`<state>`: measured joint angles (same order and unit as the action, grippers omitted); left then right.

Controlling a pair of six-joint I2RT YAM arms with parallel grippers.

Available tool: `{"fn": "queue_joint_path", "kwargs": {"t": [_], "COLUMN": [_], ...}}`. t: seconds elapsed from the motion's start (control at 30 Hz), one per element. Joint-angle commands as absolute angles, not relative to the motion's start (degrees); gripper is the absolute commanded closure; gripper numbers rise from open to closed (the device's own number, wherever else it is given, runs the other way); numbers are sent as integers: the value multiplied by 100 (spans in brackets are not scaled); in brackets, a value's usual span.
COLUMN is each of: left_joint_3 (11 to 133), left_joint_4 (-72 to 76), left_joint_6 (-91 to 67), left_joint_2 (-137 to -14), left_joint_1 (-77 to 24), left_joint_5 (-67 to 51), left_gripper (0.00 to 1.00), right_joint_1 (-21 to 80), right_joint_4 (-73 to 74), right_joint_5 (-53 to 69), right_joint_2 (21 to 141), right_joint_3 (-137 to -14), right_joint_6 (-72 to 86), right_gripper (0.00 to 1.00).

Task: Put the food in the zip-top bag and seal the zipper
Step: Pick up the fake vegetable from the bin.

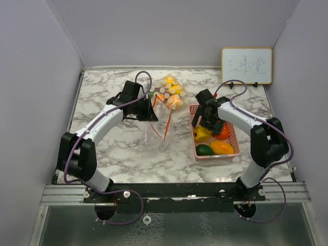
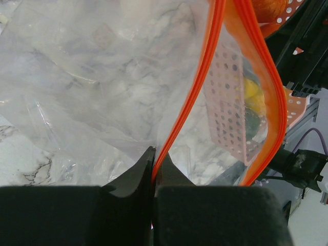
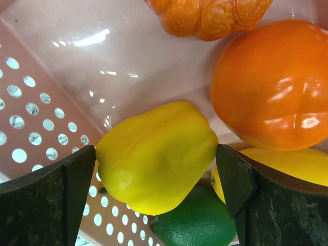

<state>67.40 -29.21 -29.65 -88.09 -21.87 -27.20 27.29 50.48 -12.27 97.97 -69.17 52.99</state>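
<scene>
- The left fingers (image 2: 137, 173) are clenched on the zipper (image 2: 204, 82) of the zip-top bag (image 2: 87, 77), pinching one orange strip at the middle of the left side of the bag's mouth.
- Between the mouth's far and near corners the two zipper strips spread apart, so the mouth stands open towards the right.
- In the top view the bag (image 1: 155, 134) lies on the marble bench (image 1: 118, 151) left of centre, its clear plastic crumpled.
- The pink basket (image 1: 193, 134) sits on the bench just right of the bag.
- The right fingers (image 3: 56, 197) are released and spread wide, lowered into the basket on either side of a yellow pepper (image 3: 154, 154); whether they touch it I cannot tell.
- Nearest in the basket are a green fruit (image 1: 204, 149) and a yellow-orange fruit (image 1: 222, 147); the pepper lies just beyond the green one.
- Just beyond the pepper is a round orange fruit (image 3: 271, 87), and past that a lumpy orange piece (image 3: 210, 15).
- At the bag's far end is a cluster of yellow and orange food (image 1: 171, 91), apparently under the clear plastic.
- A whiteboard (image 1: 246, 65) leans at the far right corner.
</scene>
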Motion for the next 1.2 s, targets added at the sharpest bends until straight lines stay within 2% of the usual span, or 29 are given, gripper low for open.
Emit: {"fn": "queue_joint_path", "kwargs": {"t": [0.0,0.13,0.27,0.4,0.63,0.93,1.17], "left_joint_3": [6896,6868,6864,6836,6703,6693,6816], "left_joint_4": [-2933,-2937,-2970,-2992,-2858,-2964,-3093], "left_joint_6": [-2848,-2839,-2831,-2805,-2792,-2608,-2464], "left_joint_2": [-8874,-8885,-8870,-8822,-8702,-8639,-8743], "left_joint_1": [-2214,-2214,-2214,-2215,-2210,-2214,-2214], "left_joint_5": [-2903,-2939,-2970,-2975,-3059,-3200,-3250], "left_gripper": [100,100,100,100,100,100,100], "right_joint_1": [2716,2714,2711,2689,2689,2689,2682], "right_joint_4": [4631,4491,4763,5524,6904,6801,6436], "right_joint_5": [-949,-866,-1395,-1549,-980,-353,-748], "right_joint_2": [10141,10219,10147,9975,10147,9897,10240], "right_joint_3": [-6848,-6709,-7035,-7817,-8764,-7994,-7939], "right_joint_6": [5593,5564,5399,5620,6627,7138,7087], "right_gripper": [4,5,3,0,0,0,0]}}
